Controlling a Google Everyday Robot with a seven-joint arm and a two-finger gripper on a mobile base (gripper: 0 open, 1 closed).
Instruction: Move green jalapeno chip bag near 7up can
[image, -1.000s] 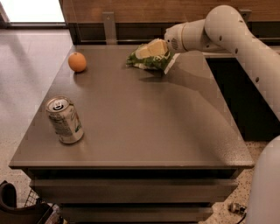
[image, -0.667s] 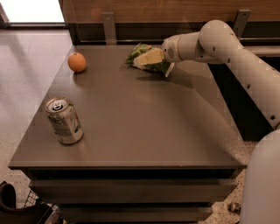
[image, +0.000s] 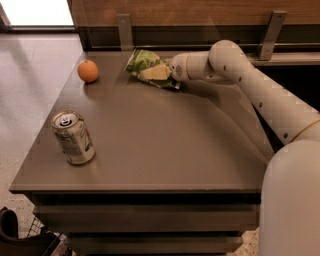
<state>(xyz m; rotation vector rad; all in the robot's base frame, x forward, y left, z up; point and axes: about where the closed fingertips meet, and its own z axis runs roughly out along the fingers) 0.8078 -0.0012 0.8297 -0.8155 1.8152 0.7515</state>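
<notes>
The green jalapeno chip bag (image: 141, 60) is at the far middle of the brown table (image: 170, 145), its front corner under my gripper. My gripper (image: 154, 73) reaches in from the right and is closing around the bag, which lies on the tabletop. The 7up can (image: 73, 138), silver-grey with green marks and a pull-tab top, stands upright near the front left corner, far from the bag.
A round orange (image: 87, 71) sits at the far left of the table, between the bag and the left edge. A wooden wall with metal brackets (image: 124, 30) runs behind the table. My arm (image: 260, 90) spans the right side.
My gripper has moved left along the back of the table, and the green bag has moved left with it, closer to the orange. The can and the orange have stayed put.
</notes>
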